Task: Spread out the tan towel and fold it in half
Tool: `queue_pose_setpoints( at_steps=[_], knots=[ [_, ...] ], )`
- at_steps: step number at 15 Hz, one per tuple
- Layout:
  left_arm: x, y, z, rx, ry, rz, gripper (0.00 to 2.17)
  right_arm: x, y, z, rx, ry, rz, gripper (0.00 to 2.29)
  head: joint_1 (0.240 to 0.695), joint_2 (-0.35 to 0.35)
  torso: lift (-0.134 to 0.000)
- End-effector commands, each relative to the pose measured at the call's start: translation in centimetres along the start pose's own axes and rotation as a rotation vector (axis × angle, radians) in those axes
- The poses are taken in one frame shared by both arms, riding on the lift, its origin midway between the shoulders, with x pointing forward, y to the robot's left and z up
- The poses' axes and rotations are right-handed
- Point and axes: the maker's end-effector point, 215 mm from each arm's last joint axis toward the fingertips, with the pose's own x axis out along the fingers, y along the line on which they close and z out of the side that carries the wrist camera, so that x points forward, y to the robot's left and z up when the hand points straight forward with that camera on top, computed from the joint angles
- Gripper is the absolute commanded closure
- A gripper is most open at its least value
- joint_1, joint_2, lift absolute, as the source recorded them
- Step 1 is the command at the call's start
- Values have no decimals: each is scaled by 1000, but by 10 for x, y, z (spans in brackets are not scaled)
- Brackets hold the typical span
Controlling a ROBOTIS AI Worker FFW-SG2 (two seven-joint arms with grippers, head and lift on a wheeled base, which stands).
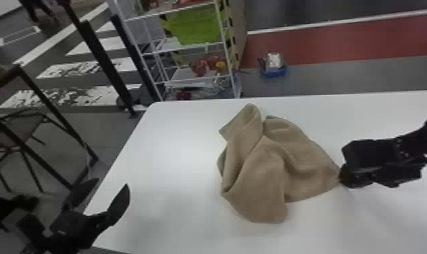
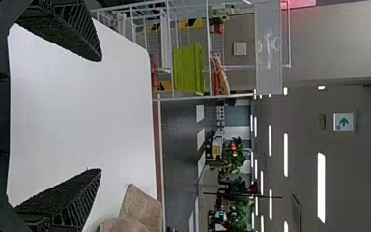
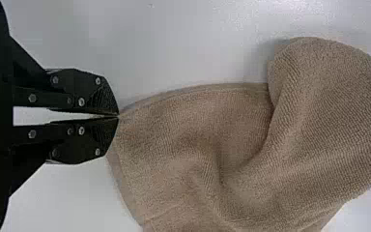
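The tan towel (image 1: 273,169) lies crumpled with folds on the white table. At its right corner is my right gripper (image 1: 341,179); in the right wrist view that gripper (image 3: 118,116) is shut on the corner of the towel (image 3: 198,145). My left gripper (image 1: 111,192) stands open over the table's left edge, well to the left of the towel and apart from it. Seen from the left wrist, the left gripper (image 2: 101,115) has its fingers wide apart with nothing between them, and part of the towel (image 2: 142,208) lies beyond one finger.
The white table (image 1: 172,142) reaches under the towel, with bare surface between the towel and my left gripper. Behind it stands a white wire shelf (image 1: 189,49) holding a green bin (image 1: 197,27). A dark-framed table and a chair (image 1: 11,138) are at the left.
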Motion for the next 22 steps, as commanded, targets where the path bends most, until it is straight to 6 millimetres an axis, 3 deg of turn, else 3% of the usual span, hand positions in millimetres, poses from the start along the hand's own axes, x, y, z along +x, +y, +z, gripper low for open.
queue_pose_setpoints(
  at_steps=[1,3,4,6,8,9,10,11,14,15,16,17,19,20,21,22],
  knots=[
    [-1,-1,-2,-8,0,4,63,-3,-3,0,9,-14,1,1450,695,350,-134],
    [-1,-1,-3,-9,1,4,63,-20,-16,-2,45,-65,-45,1504,695,350,-134],
    [-1,0,-3,-9,0,6,63,-41,-31,0,69,-113,-101,1507,695,350,-134],
    [0,0,-2,-10,-3,6,63,-97,-62,-3,166,-205,-232,1507,695,350,-134],
    [0,0,-2,-10,-3,6,63,-155,-76,-16,209,-235,-350,1507,695,350,-134],
    [0,0,-2,-9,-2,6,63,-173,-77,-25,229,-243,-390,1507,695,350,-134],
    [1,0,-2,-11,-3,7,63,-184,-77,-36,240,-234,-408,1507,695,350,-134],
    [1,1,-3,-13,-2,8,63,-169,-58,-52,242,-168,-365,1507,695,350,-134],
    [2,0,-3,-15,-3,7,63,-107,3,-63,139,-46,-213,1507,695,350,-134],
    [2,0,-4,-16,-2,7,63,-113,-2,-62,150,-79,-233,1507,695,350,-134],
    [2,0,-4,-13,-2,7,63,-140,-17,-68,212,-131,-298,1507,695,350,-134],
    [2,-1,-4,-14,-2,6,63,-188,-43,-66,261,-196,-403,1507,695,350,-134],
    [3,-2,-5,-16,-1,3,63,-261,-64,-67,272,-232,-554,1507,695,340,-134],
    [3,-2,-5,-17,0,2,63,-277,-62,-77,284,-229,-586,1507,695,324,-134],
    [2,-1,-7,-19,2,3,63,-269,-46,-91,281,-184,-556,1507,695,309,-134],
    [2,0,-7,-19,0,5,63,-240,-21,-98,259,-126,-480,1507,695,296,-134]
  ],
)
